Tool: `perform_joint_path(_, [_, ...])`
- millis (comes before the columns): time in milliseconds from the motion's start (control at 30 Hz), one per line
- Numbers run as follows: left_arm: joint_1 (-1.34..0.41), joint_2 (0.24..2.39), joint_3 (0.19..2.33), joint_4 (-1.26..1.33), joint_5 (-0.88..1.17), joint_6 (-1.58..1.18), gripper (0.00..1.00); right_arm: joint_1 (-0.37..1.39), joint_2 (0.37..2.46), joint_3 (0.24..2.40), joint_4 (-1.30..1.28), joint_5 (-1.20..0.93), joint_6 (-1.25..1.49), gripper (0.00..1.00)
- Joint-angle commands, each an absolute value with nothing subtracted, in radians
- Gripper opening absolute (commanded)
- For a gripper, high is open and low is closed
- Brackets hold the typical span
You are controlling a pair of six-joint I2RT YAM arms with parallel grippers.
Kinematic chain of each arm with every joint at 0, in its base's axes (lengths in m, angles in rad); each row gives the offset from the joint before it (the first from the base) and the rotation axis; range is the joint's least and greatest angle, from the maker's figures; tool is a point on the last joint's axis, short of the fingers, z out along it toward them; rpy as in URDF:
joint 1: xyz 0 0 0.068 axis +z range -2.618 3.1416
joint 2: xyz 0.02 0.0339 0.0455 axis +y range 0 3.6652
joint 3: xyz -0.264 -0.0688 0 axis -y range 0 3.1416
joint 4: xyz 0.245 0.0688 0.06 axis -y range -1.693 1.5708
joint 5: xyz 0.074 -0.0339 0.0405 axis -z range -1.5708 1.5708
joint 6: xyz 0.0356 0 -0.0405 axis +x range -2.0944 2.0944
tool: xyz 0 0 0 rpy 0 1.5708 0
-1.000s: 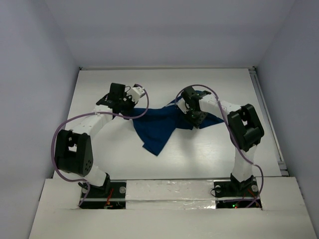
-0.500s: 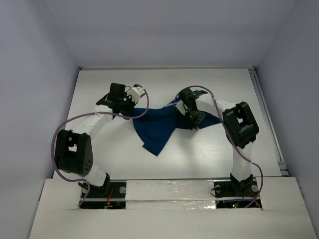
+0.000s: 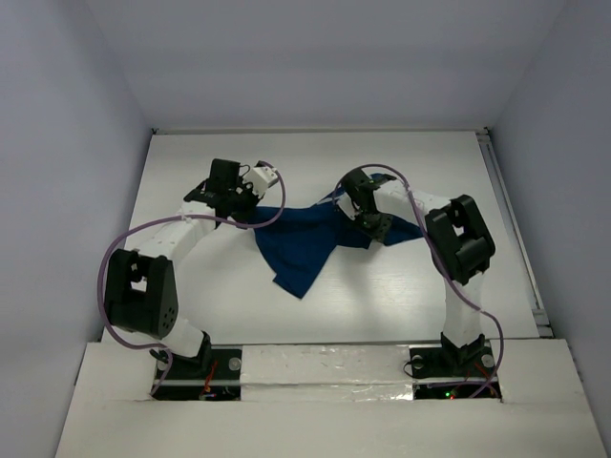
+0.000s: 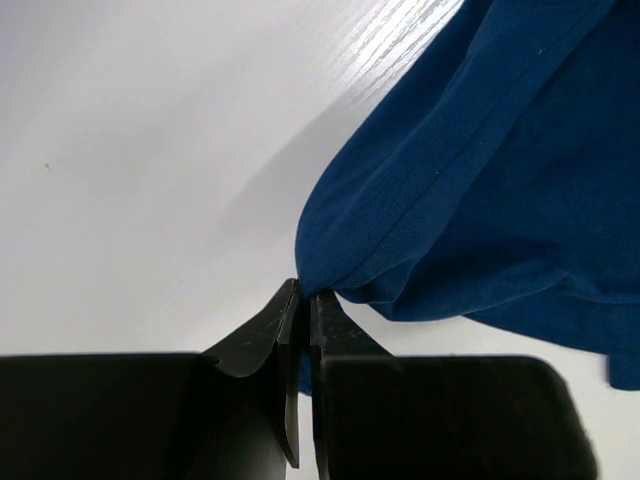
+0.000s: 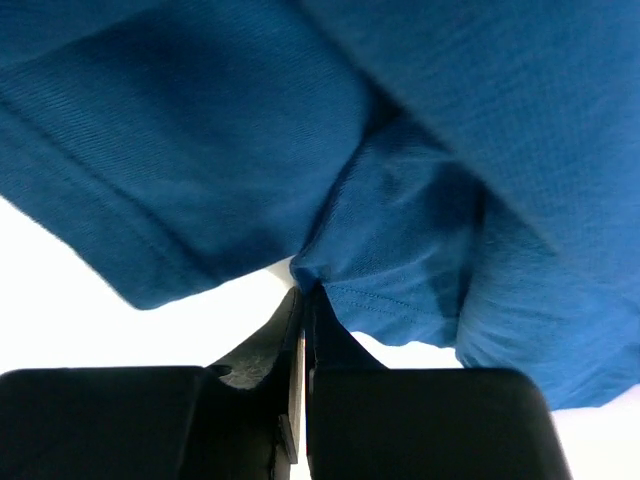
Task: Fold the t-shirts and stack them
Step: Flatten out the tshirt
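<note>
**Both pinches look pretty thin, shirt could slip out**

The navy t-shirt (image 3: 304,250) sits crumpled around the middle of the table (image 3: 401,296). Its near corner points back toward the arm bases, and the rest is bunched toward the far side, strung between the two grippers.

My worry is that each grab only has a small nub of cloth right at the fingertips. If the arms lift or pull apart hard, I reckon a hem slides out and the whole thing flops back into a heap. The right side also looks like it has caught a fold rather than a clean edge, maybe more than one layer. If so, the spread could come out twisted instead of flat. I can't see any print, so no idea which side is up.

As for the jaws, the left gripper (image 4: 303,292) at the shirt's far-left end is clenched tight on a stitched hem edge, tips nearly touching. The right gripper (image 5: 303,290) right of the shirt's middle is clamped just as hard on a fold beside a hem, with cloth draped over most of its view.
</note>
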State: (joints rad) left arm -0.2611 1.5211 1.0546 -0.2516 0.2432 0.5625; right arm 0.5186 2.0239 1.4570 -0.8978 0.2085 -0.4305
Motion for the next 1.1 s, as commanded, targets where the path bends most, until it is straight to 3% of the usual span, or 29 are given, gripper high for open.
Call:
perform_joint_path(0, [-0.264, 1.447, 1.054, -0.253, 0.232, 0.584, 0.0, 0.522, 1.997, 1.427, -0.836, 0.273, -0.422, 0.0])
perform_joint_path(267, [-0.264, 1.344, 1.089, -0.268, 0.164, 0.591, 0.0, 0.47, 1.613, 1.451, -0.79, 0.36, -0.43, 0.0])
perform_joint_path(467, [-0.264, 1.325, 1.149, -0.336, 0.184, 0.575, 0.0, 0.43, 1.508, 1.506, -0.845, 0.388, -0.446, 0.0])
perform_joint_path(667, [-0.264, 1.263, 1.236, -0.432, 0.184, 0.612, 0.09, 0.411, 1.41, 1.543, -0.897, 0.417, -0.456, 0.0])
perform_joint_path(1067, [-0.244, 0.965, 1.575, -0.62, 0.347, 0.667, 0.0, 0.402, 0.968, 1.637, -0.812, 0.456, -0.511, 0.0])
